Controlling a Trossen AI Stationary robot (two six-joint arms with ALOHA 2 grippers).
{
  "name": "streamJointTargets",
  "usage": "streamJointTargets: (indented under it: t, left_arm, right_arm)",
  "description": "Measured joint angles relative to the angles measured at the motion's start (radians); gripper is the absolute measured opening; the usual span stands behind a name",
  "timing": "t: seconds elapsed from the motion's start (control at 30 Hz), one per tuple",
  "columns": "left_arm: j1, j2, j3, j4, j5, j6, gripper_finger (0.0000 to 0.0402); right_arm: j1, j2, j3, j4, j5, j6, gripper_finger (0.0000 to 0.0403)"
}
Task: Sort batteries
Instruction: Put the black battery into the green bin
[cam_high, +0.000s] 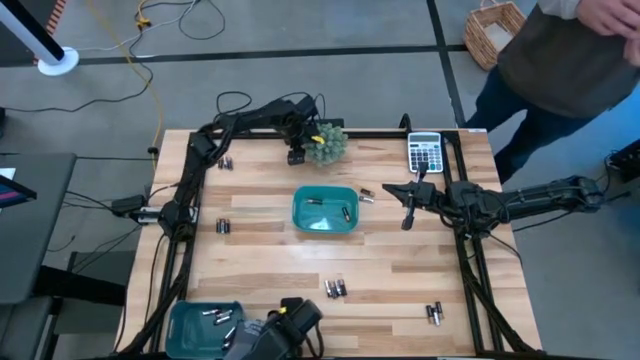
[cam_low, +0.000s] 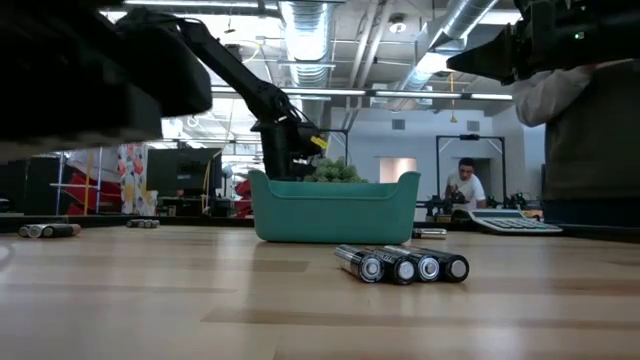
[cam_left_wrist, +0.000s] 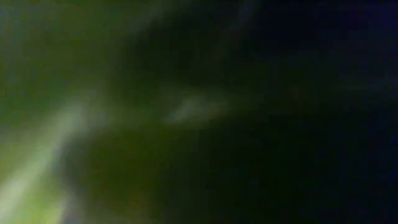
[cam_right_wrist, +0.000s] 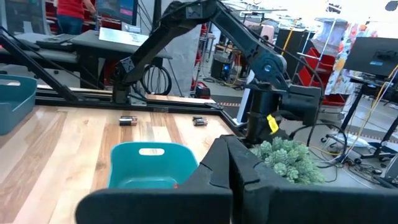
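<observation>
The left pincer (cam_high: 298, 155) stands at the green plant (cam_high: 327, 144), its hold unclear. The right pincer (cam_high: 407, 206) hovers shut, empty; batteries (cam_high: 335, 288) lie scattered on the counter (cam_high: 270, 260) around it.

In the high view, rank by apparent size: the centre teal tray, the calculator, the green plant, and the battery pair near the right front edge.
1. Centre teal tray
2. Green plant and calculator: look alike, unranked
3. Battery pair
</observation>
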Motion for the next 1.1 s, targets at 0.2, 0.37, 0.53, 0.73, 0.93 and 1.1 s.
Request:
streamJointTargets:
  t: [0.2,0.37,0.53,0.73,0.93,1.1]
  left_arm:
    - [-0.002,0.06,0.077,-0.056,0.01,0.006,0.0224]
    - [-0.007,0.071,0.094,-0.075,0.012,0.02,0.0205]
    - [-0.006,0.07,0.093,-0.063,0.015,0.004,0.0145]
    - [-0.005,0.071,0.092,-0.046,0.005,-0.031,0.0073]
    - [-0.003,0.071,0.092,-0.047,0.002,-0.054,0.0039]
    - [-0.003,0.071,0.092,-0.053,0.005,-0.068,0.0039]
  right_arm:
    - [0.0,0.0,0.0,-0.001,0.0,0.002,0.0]
    - [-0.004,0.0,0.0,-0.002,0.0,0.001,0.0]
    - [-0.008,0.0,0.0,-0.014,0.0,-0.006,0.0]
    - [-0.008,0.0,0.0,-0.015,0.0,-0.006,0.0]
    - [-0.008,0.0,0.0,-0.015,0.0,-0.009,0.0]
    - [-0.008,0.0,0.0,-0.015,0.0,-0.009,0.0]
